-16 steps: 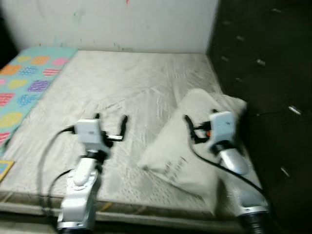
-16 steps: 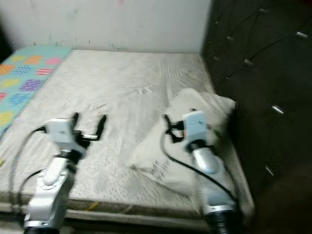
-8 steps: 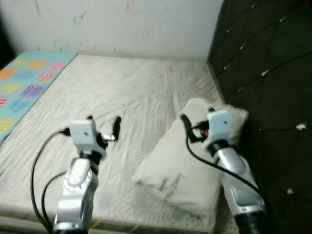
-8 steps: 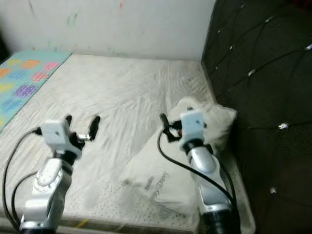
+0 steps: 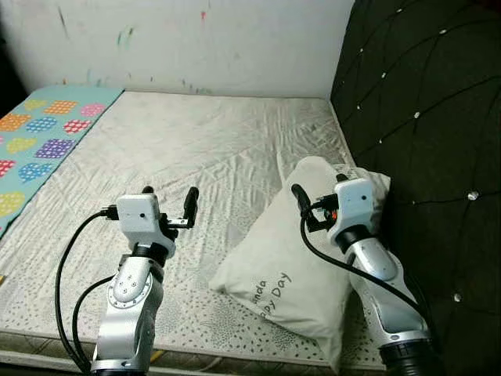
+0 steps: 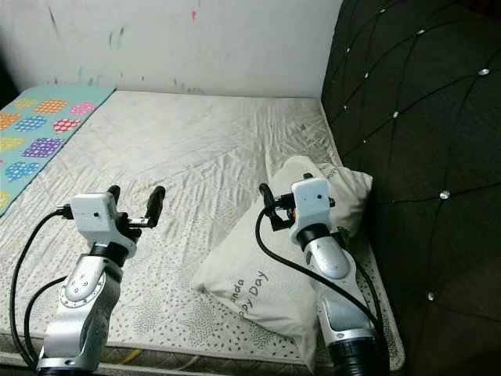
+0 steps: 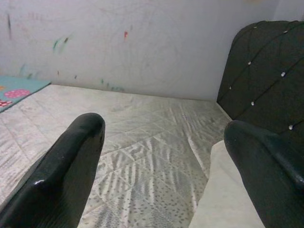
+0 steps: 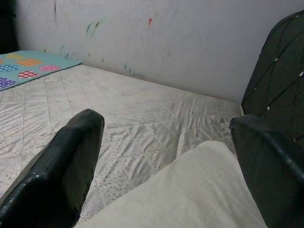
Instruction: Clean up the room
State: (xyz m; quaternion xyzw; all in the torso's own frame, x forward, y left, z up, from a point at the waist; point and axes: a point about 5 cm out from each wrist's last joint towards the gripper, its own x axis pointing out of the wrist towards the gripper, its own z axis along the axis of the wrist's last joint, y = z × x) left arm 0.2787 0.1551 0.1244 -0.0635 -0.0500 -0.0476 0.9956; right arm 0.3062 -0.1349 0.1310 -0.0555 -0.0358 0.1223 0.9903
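Observation:
A cream pillow (image 5: pixel 293 254) with printed lettering lies on the right side of the bare quilted mattress (image 5: pixel 211 149), its far end against the black headboard. My right gripper (image 5: pixel 319 188) hovers just above the pillow's upper part, open, with nothing between its fingers; the right wrist view shows the pillow (image 8: pixel 199 190) below the fingers (image 8: pixel 61 171). My left gripper (image 5: pixel 170 191) is open over the mattress, left of the pillow and apart from it. In the left wrist view the pillow's edge (image 7: pixel 223 194) lies beside one finger.
The black tufted headboard (image 5: pixel 423 117) rises along the right. A white wall (image 5: pixel 196 39) with paint marks closes the far side. A turquoise blanket with coloured shapes (image 5: pixel 39 133) covers the mattress's far left. The mattress's front edge (image 5: pixel 235 356) runs just below my arms.
The whole view has shifted and sharpened, so the camera moved. Both grippers keep the same open pose, and the pillow lies where it was.

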